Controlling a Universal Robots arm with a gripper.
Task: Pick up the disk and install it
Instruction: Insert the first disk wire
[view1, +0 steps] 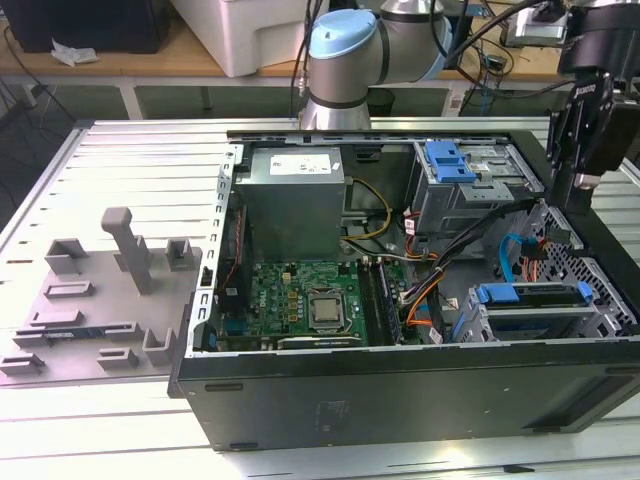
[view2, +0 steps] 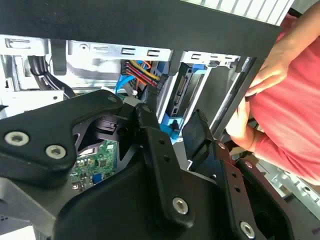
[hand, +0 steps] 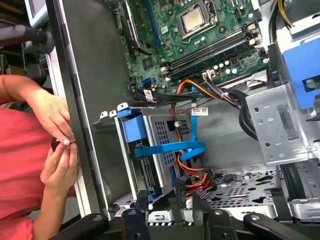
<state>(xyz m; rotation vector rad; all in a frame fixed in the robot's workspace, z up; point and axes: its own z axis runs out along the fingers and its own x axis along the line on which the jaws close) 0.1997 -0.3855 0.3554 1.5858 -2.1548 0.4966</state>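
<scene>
The disk sits inside the grey drive cage at the front corner of the open computer case, on the exterior view's right. Its blue bracket faces up. In the first wrist view the disk's blue bracket shows at the mouth of the cage, with a blue flat cable running across it. My gripper hangs above the case's right wall, just behind that cage. Its black fingers stand open with nothing between them in both wrist views.
A second grey cage with a blue latch piece stands at the back right of the case. The motherboard and power supply fill the case's left half. A person's hands in a red sleeve are held together clear of the case. A grey fixture lies at the exterior view's left.
</scene>
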